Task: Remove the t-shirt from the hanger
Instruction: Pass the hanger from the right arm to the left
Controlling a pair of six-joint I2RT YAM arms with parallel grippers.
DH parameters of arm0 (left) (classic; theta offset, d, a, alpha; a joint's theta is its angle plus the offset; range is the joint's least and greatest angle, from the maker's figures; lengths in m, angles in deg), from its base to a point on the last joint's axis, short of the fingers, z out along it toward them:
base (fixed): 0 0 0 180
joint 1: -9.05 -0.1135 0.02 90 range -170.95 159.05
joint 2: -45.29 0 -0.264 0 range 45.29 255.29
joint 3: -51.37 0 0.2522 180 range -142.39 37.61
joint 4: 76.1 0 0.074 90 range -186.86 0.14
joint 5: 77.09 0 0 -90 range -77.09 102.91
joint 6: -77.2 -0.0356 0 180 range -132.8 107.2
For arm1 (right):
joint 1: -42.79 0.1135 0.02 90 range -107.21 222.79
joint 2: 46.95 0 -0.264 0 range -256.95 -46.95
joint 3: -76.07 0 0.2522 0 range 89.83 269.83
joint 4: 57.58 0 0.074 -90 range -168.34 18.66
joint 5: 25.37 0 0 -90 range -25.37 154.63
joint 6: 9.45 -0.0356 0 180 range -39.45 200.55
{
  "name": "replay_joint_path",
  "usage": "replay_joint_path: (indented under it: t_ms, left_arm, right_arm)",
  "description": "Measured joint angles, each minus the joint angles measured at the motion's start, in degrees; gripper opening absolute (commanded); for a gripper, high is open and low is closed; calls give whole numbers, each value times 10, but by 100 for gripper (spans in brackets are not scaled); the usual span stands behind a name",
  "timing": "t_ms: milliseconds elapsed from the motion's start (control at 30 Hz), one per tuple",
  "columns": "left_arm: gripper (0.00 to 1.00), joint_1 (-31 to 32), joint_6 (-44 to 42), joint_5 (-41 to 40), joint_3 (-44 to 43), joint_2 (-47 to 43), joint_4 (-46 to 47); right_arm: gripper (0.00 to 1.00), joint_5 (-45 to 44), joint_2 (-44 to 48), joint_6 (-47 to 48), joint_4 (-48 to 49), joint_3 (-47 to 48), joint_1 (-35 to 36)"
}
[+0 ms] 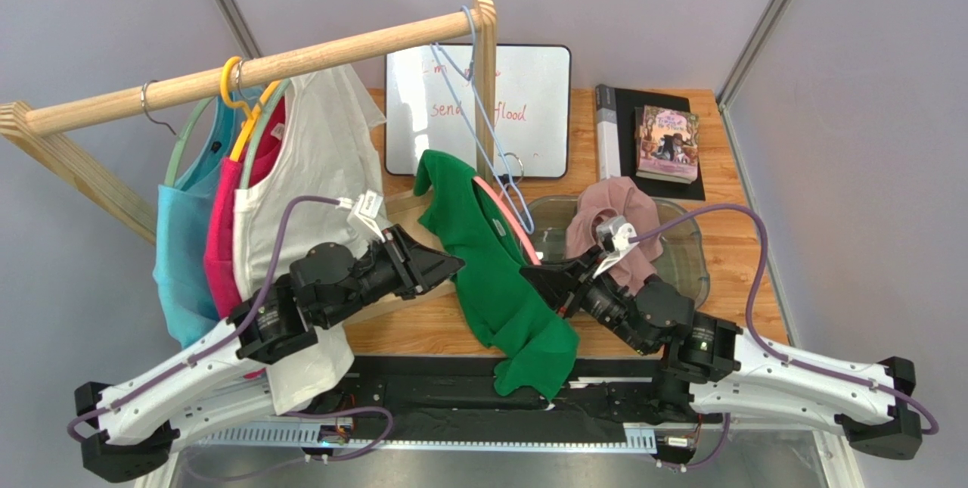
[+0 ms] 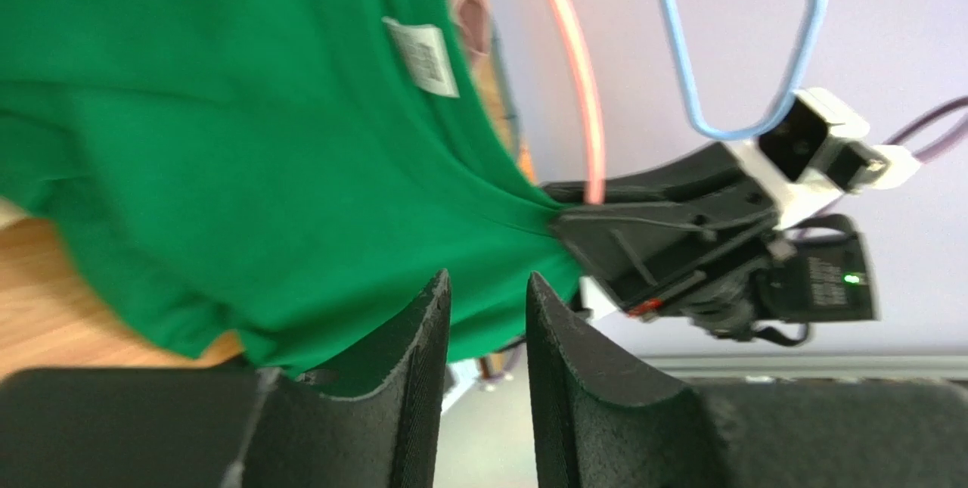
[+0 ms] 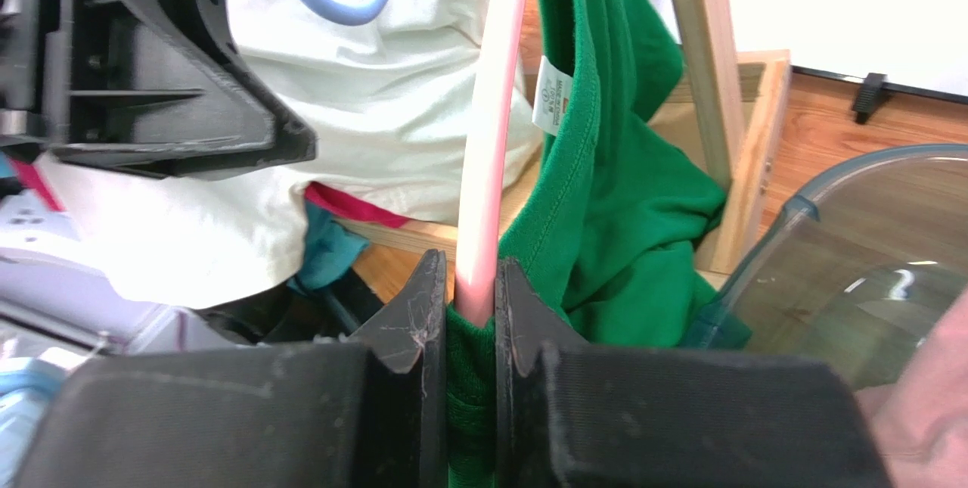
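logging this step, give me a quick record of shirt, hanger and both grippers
green t-shirt: draped over the pink hanger
pink hanger: clamped, with shirt fabric, by the right gripper
right gripper: jaws shut
left gripper: jaws slightly apart at the shirt's edge
task: shirt not yet off

To my left shirts (image 1: 307, 159) hang on a rail (image 1: 330, 53); far off, a whiteboard (image 1: 477, 114) and book (image 1: 667, 144); a bowl (image 1: 687, 255) to my right
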Motion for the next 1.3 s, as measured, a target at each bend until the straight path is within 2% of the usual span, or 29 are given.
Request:
replay_joint_path:
  t_ms: [133,267,300,400,800,1300]
  left_arm:
    - [37,0,-45,-37,-28,2,-62]
    - [38,0,-89,-73,-76,39,-106]
    - [44,0,-100,-79,-86,52,-111]
    - [50,0,-129,-89,-112,93,-117]
    - [50,0,-202,-123,-166,254,-112]
    - [47,-38,-209,-122,-175,318,-83]
  right_arm:
    - [0,22,35,-14,-8,-10,-1]
    - [0,30,67,-37,-35,-17,0]
    - [0,31,75,-46,-44,-17,-1]
    - [0,33,99,-73,-62,-29,-1]
    - [0,42,150,-176,-110,-77,-2]
    - [0,73,156,-203,-111,-82,-2]
